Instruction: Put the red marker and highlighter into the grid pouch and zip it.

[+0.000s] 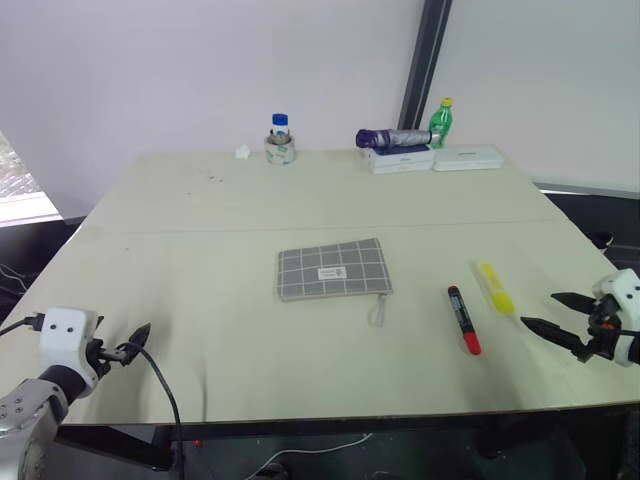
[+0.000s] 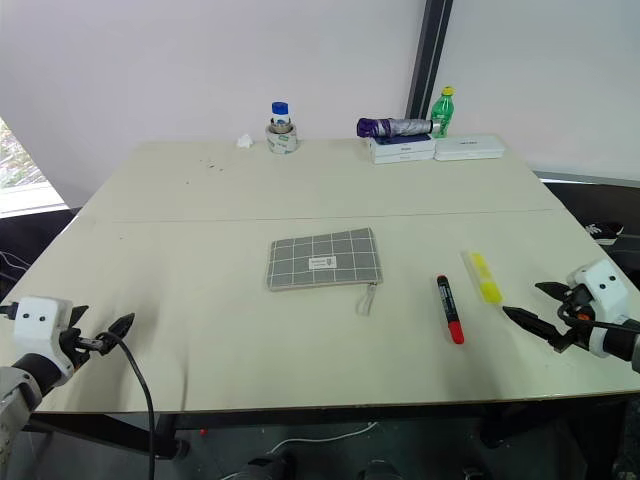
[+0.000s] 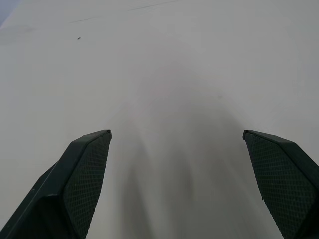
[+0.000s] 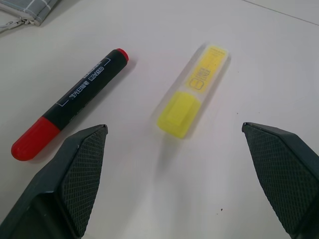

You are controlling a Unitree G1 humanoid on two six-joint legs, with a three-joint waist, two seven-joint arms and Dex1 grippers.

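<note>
Both end effectors hang just above the bench with their fingers spread wide and nothing between them. Right end effector (image 1: 553,312) sits near the bench's right edge, its two black tapered fingers pointing toward the highlighter (image 1: 495,288) and the red marker (image 1: 463,319) without touching either. In its wrist view the finger pads (image 4: 82,172) show a fine diamond-knurled texture, and both pens lie in the open space ahead of them. Left end effector (image 1: 133,343) is over bare surface near the front left corner, with the same knurled pads (image 3: 87,172) set wide apart.

The bench (image 1: 200,230) is a pale cream, smooth, matt top with a thin seam running across it. The grid pouch (image 1: 333,268) lies flat near the middle: a grey fabric rectangle with thin white grid lines, a small white label and a zipper pull loop trailing off its front right corner. To the pouch's right, apart from it, lies the red marker, a slim cylinder with a black printed barrel, a red cap at the near end and a small red tip end. Just beside it, further right, lies the highlighter, a short, flattish clear, translucent body with a yellow label and a bright yellow cap. The two pens lie roughly parallel and do not touch.
</note>
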